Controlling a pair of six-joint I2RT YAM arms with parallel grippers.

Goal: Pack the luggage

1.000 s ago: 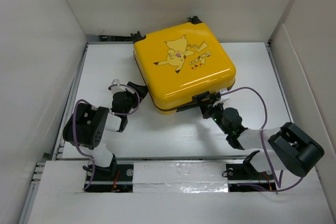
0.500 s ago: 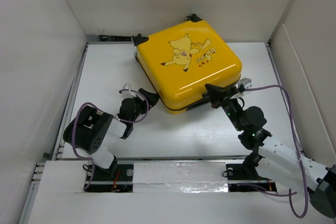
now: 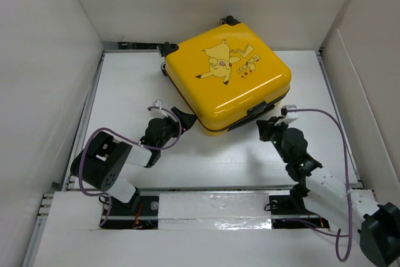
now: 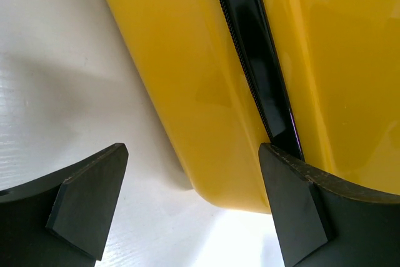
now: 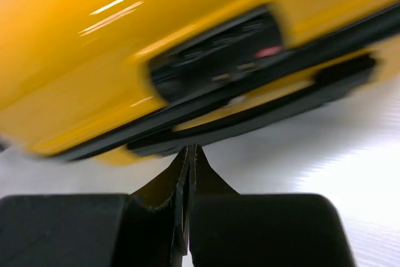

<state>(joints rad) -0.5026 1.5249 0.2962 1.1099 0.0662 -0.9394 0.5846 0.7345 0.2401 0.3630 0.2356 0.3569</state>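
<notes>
In the top external view, the luggage is seen lying flat and closed on the white bench. It sits in the far middle part of the bench, turned at an angle, with its cartoon print facing up. Two black wheels are seen at its far left edge. The left end effector is held low just beside the near left corner of the luggage, with its jaws spread wide. The right end effector is held near the near right side of the luggage, just short of the shell, and no gap is seen between its fingers.

In the left wrist view, the left end effector is shown wide open, and nothing is gripped. The rounded yellow corner of the luggage is framed between the two dark fingers. A black seam is seen running along the shell, and the bench is seen at the left.

In the right wrist view, which is blurred, the right end effector is shown pressed shut on nothing. The yellow side of the luggage is seen just beyond its tips, with a dark recessed fitting set above the black seam. The bench is seen below.
</notes>
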